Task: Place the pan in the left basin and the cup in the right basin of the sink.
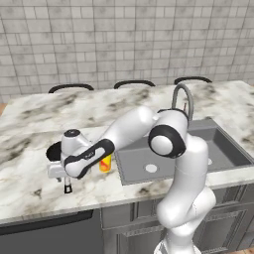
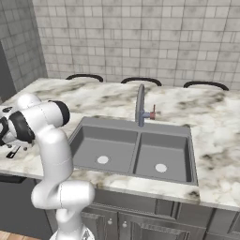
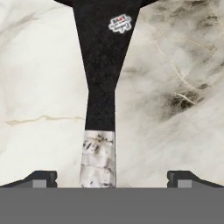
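The black pan (image 1: 53,150) lies on the marble counter at the left. Its long handle (image 3: 103,65) runs down the hand view and has a pale marbled section (image 3: 98,159). My gripper (image 1: 63,179) hangs over that handle; its jaws (image 3: 113,179) stand open, one fingertip (image 3: 41,178) on each side of the pale section, touching nothing. The yellow cup (image 1: 105,163) stands upright just right of my hand, between the pan and the sink (image 2: 133,131). The wider left basin (image 2: 105,147) and the narrower right basin (image 2: 164,157) hold nothing.
A tall curved faucet (image 2: 139,105) rises behind the sink's divider. My white forearm (image 1: 124,131) stretches left over the counter and partly covers the cup. The counter's front edge (image 1: 49,213) lies close below my hand. Dark curved chair backs (image 1: 134,83) show beyond the far edge.
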Available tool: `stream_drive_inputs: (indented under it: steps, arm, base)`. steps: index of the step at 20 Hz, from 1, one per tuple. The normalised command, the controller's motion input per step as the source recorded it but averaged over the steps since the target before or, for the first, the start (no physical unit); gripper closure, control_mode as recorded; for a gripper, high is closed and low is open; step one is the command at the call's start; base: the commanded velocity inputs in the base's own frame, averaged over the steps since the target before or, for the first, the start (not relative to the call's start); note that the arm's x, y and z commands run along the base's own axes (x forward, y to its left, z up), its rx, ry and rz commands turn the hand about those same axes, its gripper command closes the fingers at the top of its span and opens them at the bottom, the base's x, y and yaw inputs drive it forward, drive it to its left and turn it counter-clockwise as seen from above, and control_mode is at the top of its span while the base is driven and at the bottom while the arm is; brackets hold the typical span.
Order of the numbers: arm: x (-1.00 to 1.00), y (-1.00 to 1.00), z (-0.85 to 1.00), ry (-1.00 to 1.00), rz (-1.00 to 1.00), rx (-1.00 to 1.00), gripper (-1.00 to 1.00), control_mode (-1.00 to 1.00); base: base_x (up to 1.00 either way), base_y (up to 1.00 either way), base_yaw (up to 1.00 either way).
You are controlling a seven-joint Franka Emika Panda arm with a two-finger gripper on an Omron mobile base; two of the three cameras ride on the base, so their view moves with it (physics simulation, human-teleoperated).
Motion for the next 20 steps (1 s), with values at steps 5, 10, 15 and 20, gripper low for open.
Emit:
stream_drive_inputs:
  steps: [5,10,15,20]
  arm:
    - [0.0,0.0,-0.15,0.0,0.0,0.0,-1.0,-1.0]
    - [0.0,0.03,-0.15,0.0,0.0,0.0,-1.0,-1.0]
    - [0.01,0.08,-0.16,0.0,0.0,0.0,-1.0,-1.0]
    - [0.0,0.1,-0.24,0.01,0.0,0.0,-1.0,-1.0]
  base:
    - [0.0,0.0,0.0]
    - [0.0,0.0,0.0]
    - [0.0,0.0,0.0]
    - [0.0,0.0,0.0]
